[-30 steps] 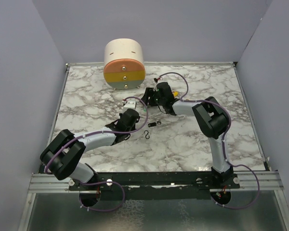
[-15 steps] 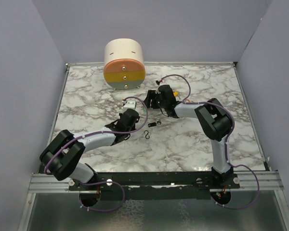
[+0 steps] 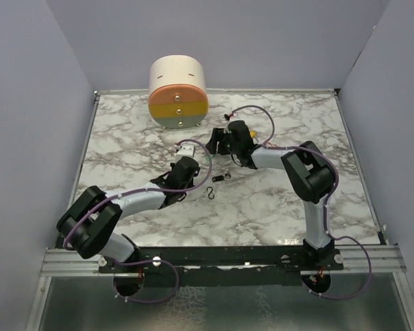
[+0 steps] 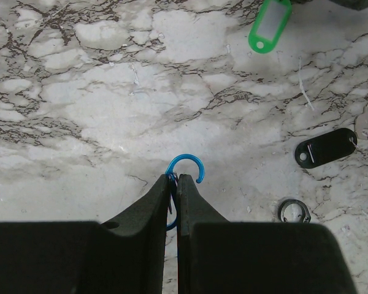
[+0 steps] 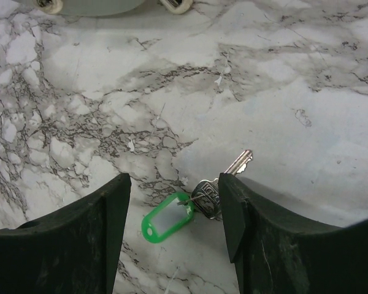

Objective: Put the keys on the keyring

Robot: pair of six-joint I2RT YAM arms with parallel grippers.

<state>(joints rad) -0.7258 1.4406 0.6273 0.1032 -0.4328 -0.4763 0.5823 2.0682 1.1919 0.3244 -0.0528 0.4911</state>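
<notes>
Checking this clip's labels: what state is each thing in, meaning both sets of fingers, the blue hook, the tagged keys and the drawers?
Left fingers: shut on the blue hook.
Blue hook: pinched, its loop open at one end.
Right fingers: open, either side of the green-tagged key.
Green-tagged key: lying flat on the table, not gripped.
Black-tagged key: lying flat, loose.
Drawers: shut.

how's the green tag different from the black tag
The green tag has a white label window; the black tag looks solid dark. The green tag lies below the open right tool; the black tag lies near a small black ring. Both lie flat on the marble table, each joined to a silver key.
</notes>
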